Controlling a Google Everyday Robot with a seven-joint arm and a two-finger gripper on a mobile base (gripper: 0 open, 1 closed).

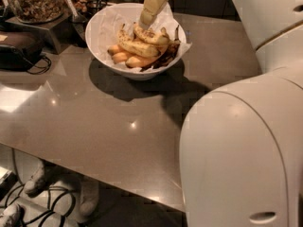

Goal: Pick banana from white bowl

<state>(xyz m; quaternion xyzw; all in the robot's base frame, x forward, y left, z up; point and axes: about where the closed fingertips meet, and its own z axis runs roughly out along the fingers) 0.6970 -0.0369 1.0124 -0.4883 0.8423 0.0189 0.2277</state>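
Observation:
The white bowl (102,32), lined with crumpled white paper, stands at the back of the grey table. Several bananas lie in it. A speckled yellow banana (154,37) with brown marks lies on top, and a second speckled one (135,46) lies just in front of it. Short orange-yellow bananas (119,56) lie at the left, and a dark, nearly black one (168,56) lies at the right. My gripper (143,21) reaches down from the top edge into the bowl, its tip at the left end of the top speckled banana.
A jar of nuts (35,1) on a stand and a dark device with a cable (19,48) are at the back left. The table's front edge (94,178) runs across the lower left, with cables on the floor below. My white arm body (246,150) fills the right side.

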